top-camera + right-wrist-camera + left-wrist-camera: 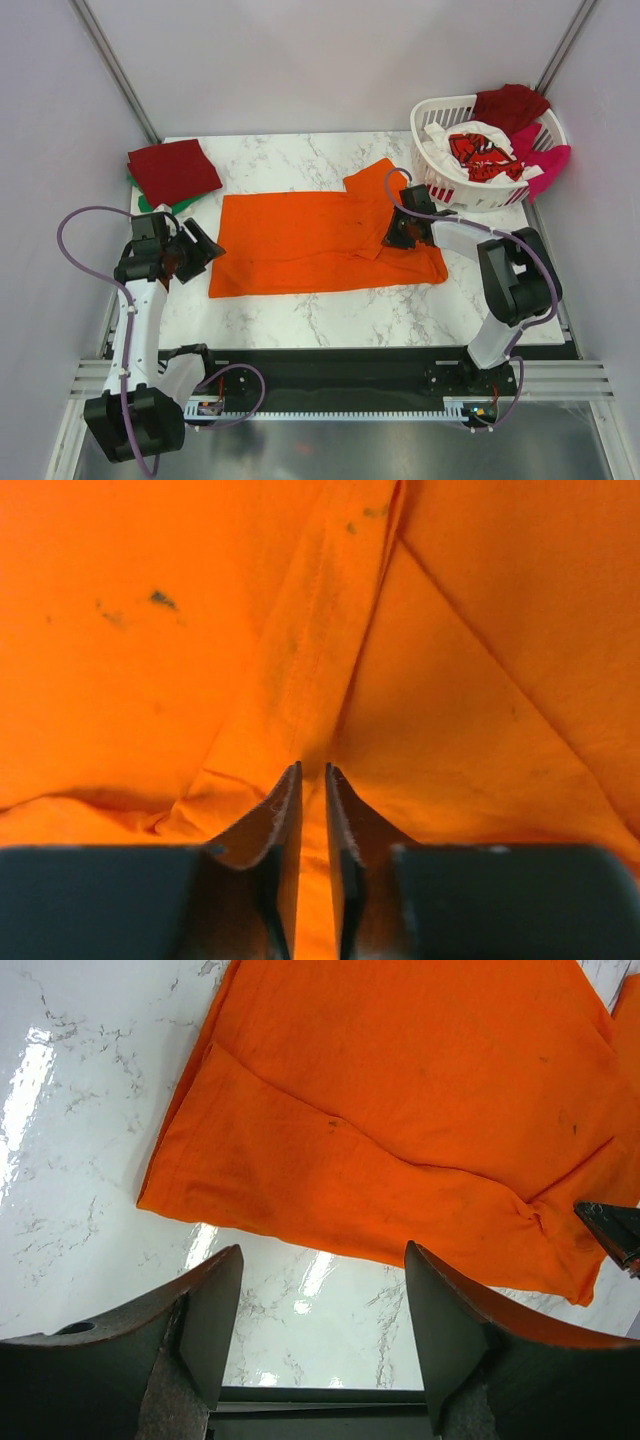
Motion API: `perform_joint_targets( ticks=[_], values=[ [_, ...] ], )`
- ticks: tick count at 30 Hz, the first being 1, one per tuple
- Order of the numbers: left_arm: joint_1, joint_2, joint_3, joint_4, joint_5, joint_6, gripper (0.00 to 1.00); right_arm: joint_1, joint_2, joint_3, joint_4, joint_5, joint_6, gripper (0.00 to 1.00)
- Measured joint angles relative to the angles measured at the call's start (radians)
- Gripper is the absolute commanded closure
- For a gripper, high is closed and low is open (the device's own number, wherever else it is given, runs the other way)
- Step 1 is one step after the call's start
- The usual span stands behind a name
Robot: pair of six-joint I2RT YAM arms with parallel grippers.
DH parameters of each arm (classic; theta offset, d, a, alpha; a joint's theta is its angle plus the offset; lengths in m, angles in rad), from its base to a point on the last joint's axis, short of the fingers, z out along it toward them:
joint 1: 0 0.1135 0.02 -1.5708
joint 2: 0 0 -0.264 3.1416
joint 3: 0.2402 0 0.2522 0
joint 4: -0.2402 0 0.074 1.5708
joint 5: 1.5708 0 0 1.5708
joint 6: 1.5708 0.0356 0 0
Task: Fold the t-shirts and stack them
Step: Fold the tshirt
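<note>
Here, right gripper (313,772) pinching orange t-shirt (300,245) fold, left gripper (322,1260) spread, just off its edge

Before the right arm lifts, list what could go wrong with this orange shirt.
1. The right gripper seems to pinch only a thin ridge of the plain bright orange cloth t-shirt; it may slip out or catch just one layer.
2. The left gripper hangs open over the white marble tabletop, off the shirt; a one-sided pull could drag and bunch it.
</note>
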Motion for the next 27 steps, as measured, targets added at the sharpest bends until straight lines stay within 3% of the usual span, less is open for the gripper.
perform_joint_targets(
  ticks=[2, 5, 17, 27],
  values=[
    [0.000, -0.001, 0.000, 0.000, 0.000, 0.000, 0.27, 0.000, 0.010, 0.000, 0.007, 0.009, 0.001, 0.64],
    [0.000, -0.001, 0.000, 0.000, 0.000, 0.000, 0.28, 0.000, 0.018, 0.002, 0.013, 0.018, 0.000, 0.59],
    [-0.007, -0.004, 0.000, 0.000, 0.000, 0.000, 0.28, 0.000, 0.048, 0.019, 0.039, 0.024, 0.000, 0.66],
    [-0.011, -0.004, 0.000, 0.000, 0.000, 0.000, 0.29, 0.000, 0.056, 0.027, 0.045, 0.011, 0.001, 0.63]
  ],
)
